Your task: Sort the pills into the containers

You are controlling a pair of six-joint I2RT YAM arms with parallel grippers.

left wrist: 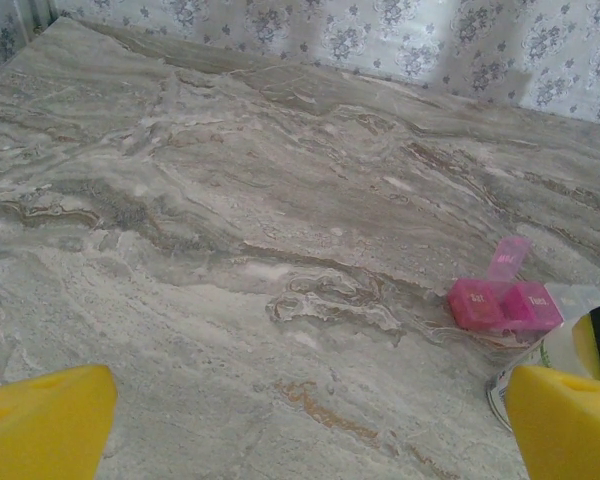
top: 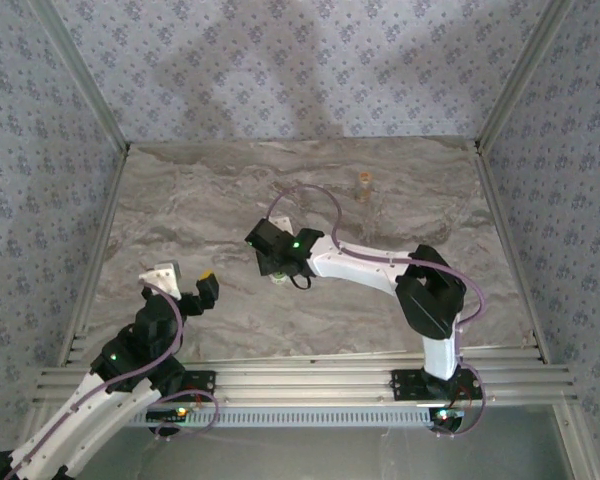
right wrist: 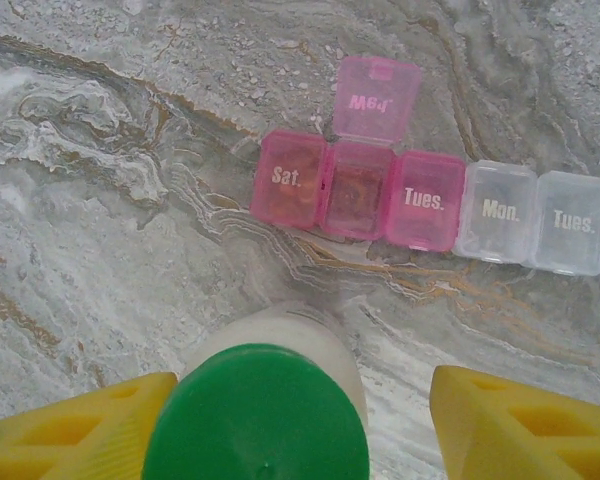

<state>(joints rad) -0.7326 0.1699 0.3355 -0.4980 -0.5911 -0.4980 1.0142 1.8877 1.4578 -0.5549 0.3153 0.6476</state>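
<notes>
The right end effector straddles the bottle on the table. Its yellow fingers stand either side of the green cap, with a gap showing at the right finger: released, not clamped. Just beyond the bottle lies the pill case, three pink cells and two clear, one pink lid raised. The vial stands well apart, near the table's far edge. The left end effector hangs spread wide above the marble, grasping nothing.
</notes>
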